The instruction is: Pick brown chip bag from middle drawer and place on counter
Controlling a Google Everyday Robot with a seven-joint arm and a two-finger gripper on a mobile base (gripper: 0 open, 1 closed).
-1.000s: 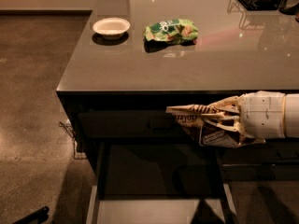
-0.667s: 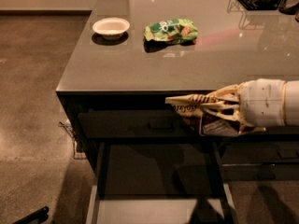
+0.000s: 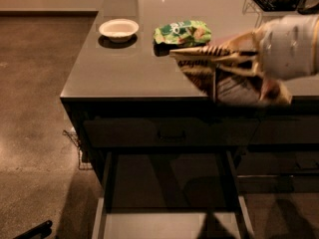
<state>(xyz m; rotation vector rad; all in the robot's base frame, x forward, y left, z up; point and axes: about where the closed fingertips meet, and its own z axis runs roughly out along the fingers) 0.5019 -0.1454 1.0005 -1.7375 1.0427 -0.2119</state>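
Gripper (image 3: 234,59) at right, over tabletop (image 3: 114,68) front edge. Fingers seem clamped on brown chip bag (image 3: 234,86), hanging just below them. Bag's out of open middle drawer (image 3: 169,183), well below; placing not yet done.

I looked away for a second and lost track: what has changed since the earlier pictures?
The gripper, shut on the brown bag, has risen from below the counter edge to just above its top, near the front edge. The bowl, green bag and open drawer have not moved.
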